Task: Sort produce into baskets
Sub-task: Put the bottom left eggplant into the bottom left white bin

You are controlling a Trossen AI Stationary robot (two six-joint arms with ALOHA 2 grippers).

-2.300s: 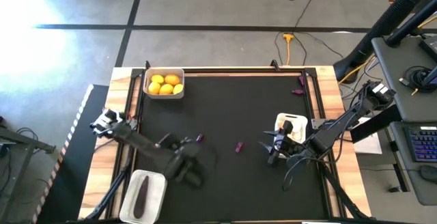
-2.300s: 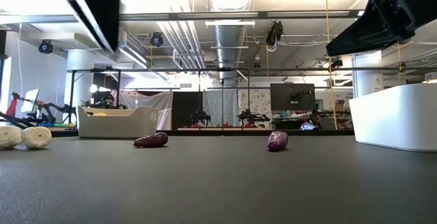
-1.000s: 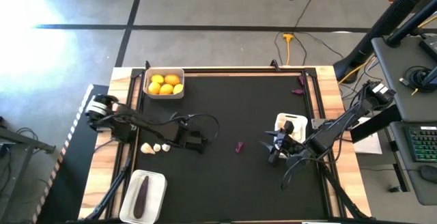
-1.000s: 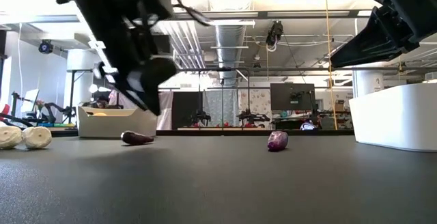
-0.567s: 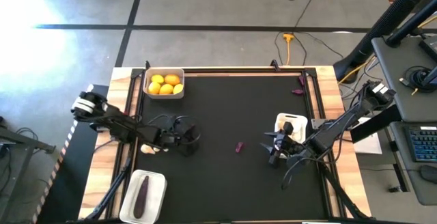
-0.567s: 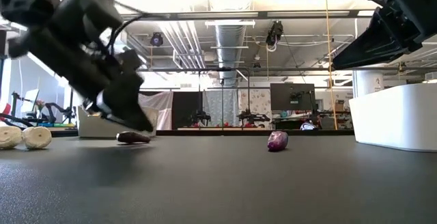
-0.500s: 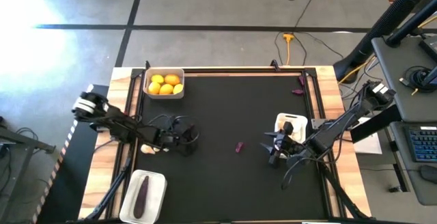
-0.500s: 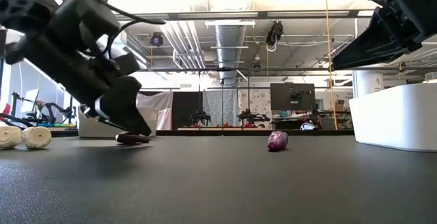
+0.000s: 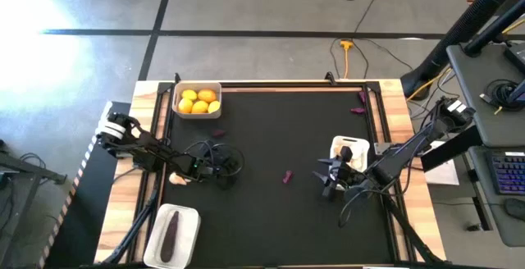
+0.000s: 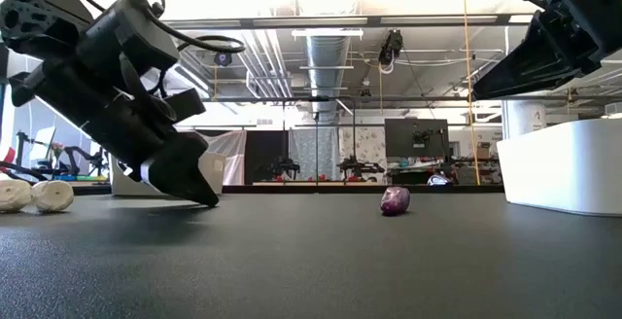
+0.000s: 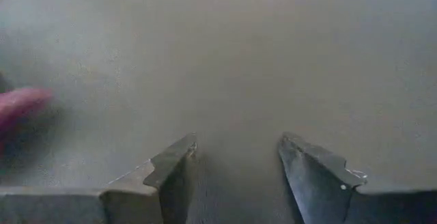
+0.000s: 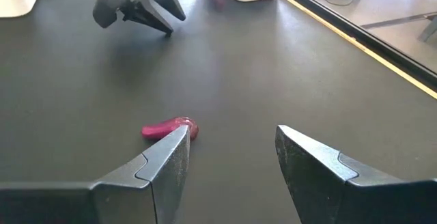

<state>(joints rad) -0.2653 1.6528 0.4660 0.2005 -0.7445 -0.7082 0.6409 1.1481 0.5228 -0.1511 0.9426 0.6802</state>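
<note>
My left gripper (image 9: 230, 169) (image 11: 235, 149) is open and empty, fingertips low over the black mat (image 10: 209, 197). A tiny purple eggplant (image 9: 217, 134) lies on the mat on its far side, near the citrus tray, and shows blurred in the left wrist view (image 11: 20, 104). A second tiny eggplant (image 9: 287, 175) (image 12: 169, 128) (image 10: 395, 200) lies mid-mat, in front of my open, empty right gripper (image 9: 326, 179) (image 12: 232, 142). White garlic bulbs (image 9: 177, 178) (image 10: 34, 194) lie beside my left arm.
A tray of yellow citrus (image 9: 198, 101) stands at the far left. A tray holding a large eggplant (image 9: 172, 228) stands at the near left. A white tray (image 9: 349, 150) stands by my right gripper. A purple bit (image 9: 359, 105) lies at the far right edge.
My left gripper has moved toward the table's left edge and sunk to the mat near the tiny eggplant. The eggplant has left the gripper's place and gone toward the far edge, near the citrus tray. My right gripper has kept still.
</note>
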